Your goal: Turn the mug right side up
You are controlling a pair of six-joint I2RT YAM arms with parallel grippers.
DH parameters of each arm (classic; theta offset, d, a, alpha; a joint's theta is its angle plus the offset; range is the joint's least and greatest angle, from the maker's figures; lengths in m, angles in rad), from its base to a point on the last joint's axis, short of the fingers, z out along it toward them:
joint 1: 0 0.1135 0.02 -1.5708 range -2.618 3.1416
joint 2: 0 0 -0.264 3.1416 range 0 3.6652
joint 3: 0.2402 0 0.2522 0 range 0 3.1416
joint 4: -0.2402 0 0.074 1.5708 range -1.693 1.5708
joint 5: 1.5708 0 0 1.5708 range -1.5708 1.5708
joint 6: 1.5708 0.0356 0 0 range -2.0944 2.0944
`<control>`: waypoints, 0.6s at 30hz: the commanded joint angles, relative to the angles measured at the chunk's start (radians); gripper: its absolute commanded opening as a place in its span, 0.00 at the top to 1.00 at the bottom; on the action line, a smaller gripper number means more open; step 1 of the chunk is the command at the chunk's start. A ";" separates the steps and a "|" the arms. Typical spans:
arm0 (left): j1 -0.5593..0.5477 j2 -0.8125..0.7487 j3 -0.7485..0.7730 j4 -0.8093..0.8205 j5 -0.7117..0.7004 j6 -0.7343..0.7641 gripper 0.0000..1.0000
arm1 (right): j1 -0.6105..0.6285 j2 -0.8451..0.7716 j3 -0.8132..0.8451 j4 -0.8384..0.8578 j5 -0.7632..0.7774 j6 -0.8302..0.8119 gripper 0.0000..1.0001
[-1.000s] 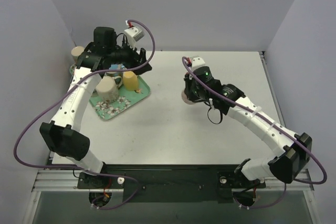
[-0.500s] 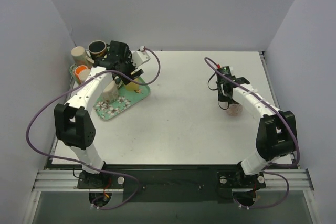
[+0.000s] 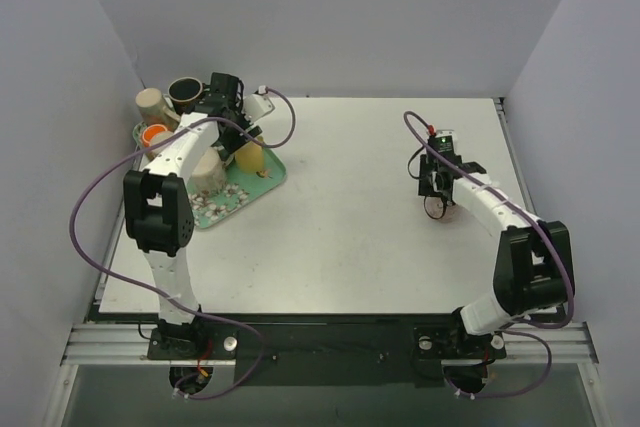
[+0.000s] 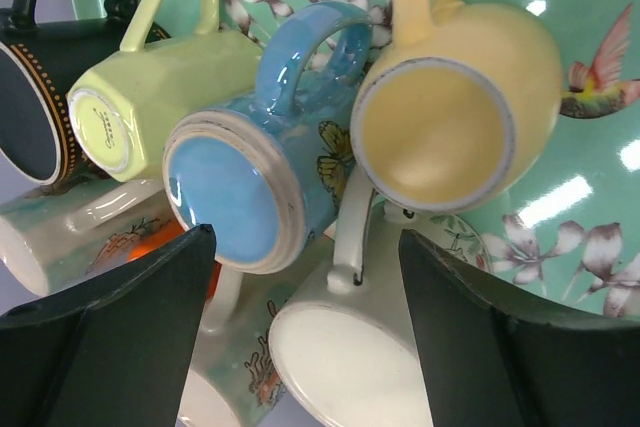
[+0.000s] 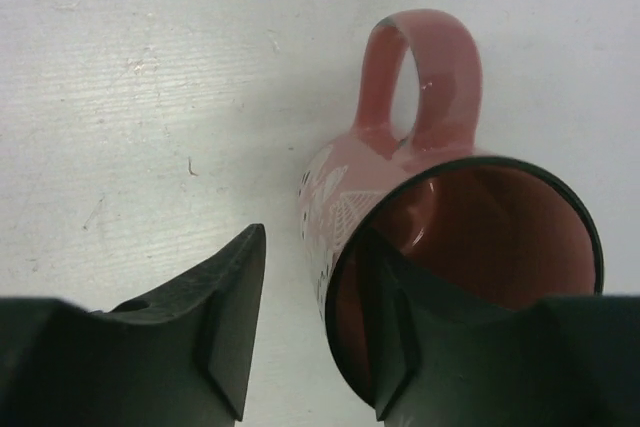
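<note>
Swung from table centre over to the right side since a second ago: right gripper [image 5: 312, 247] together with pink mug [image 5: 470, 232]. Left forearm also folded back tighter over the tray [image 4: 600, 137]. Mug now on the table [image 3: 330, 247], right of centre, mouth up, handle pointing away from the wrist. Looks righted, though base contact not visible.

Jaws slightly apart, straddling the mug's near wall: one finger inside the rim, one outside, with a sliver of bare table beside the outer one. So not clamped.

Next, as a judgement: open a touch wider, then lift straight up along the wall. Avoid any sideways drag, which risks tipping it back over.

Right arm stretched forward, wrist pitched down over the mug. Left gripper [image 4: 305, 247] wide apart, empty, hovering above the spare mugs [image 4: 250, 177].
</note>
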 commanded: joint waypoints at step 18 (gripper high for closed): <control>0.073 0.076 0.156 -0.316 0.124 -0.082 0.39 | 0.019 -0.311 -0.012 -0.095 0.030 0.018 0.40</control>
